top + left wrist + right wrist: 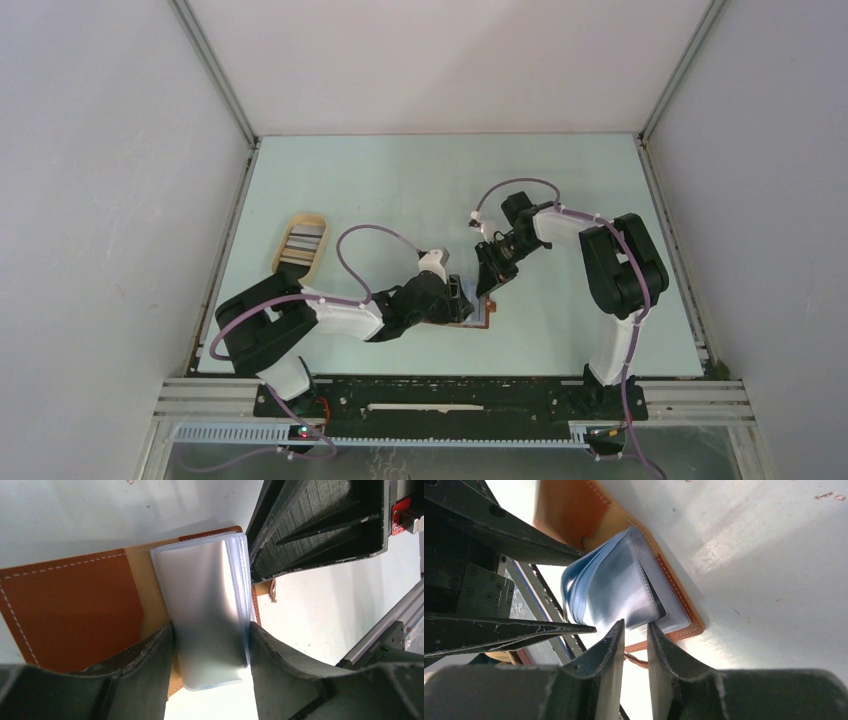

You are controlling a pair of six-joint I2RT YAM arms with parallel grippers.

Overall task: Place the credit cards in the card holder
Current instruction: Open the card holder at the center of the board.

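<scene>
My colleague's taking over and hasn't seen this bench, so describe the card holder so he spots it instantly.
On the pale green table, look near the middle of the front edge. The reddish-brown leather card holder lies open there, white stitching along its border. Unlike the oval tan tray farther left, it has a stack of clear plastic sleeves rising from it.

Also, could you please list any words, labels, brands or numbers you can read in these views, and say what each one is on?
No text can be read in any view.
The brown card holder shows only white stitching, with no brand mark.
Its clear sleeves look blank, and they are blurred in the right wrist view.
Whatever lies in the oval tray is too small to read.
</scene>
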